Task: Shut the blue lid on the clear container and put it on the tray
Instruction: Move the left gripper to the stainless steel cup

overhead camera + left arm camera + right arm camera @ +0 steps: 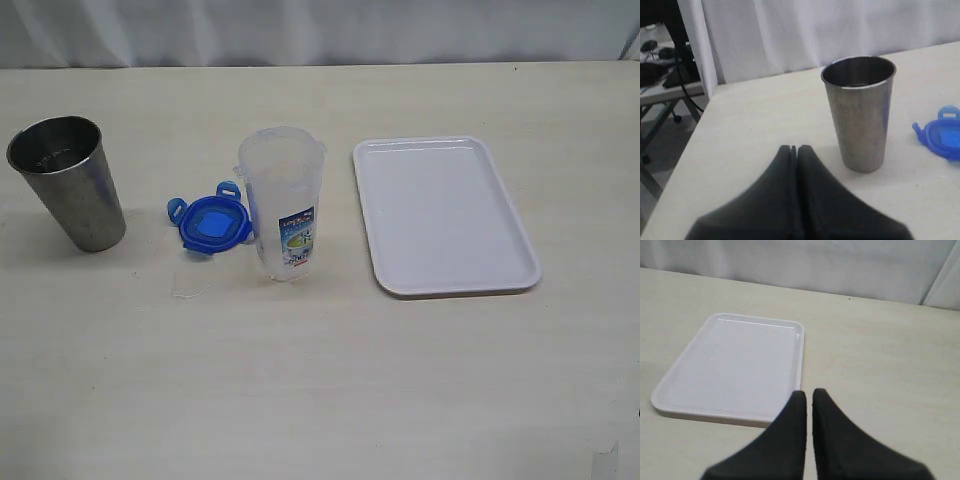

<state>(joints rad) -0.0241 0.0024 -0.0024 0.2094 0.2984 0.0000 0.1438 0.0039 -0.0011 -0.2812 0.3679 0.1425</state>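
Observation:
The clear container stands upright in the middle of the table, its blue-and-white label facing front. The blue lid lies flat just to its left, touching or nearly touching it; one edge of the lid shows in the left wrist view. The white tray lies empty to the container's right, also seen as the tray in the right wrist view. My left gripper is shut, with nothing in it, short of the grey metal cup. My right gripper is shut and empty, at the tray's near corner. Neither gripper appears in the exterior view.
A grey metal cup stands upright at the left of the table, close ahead of the left gripper as the cup. A white curtain backs the table. Beyond the table's left edge are floor and furniture.

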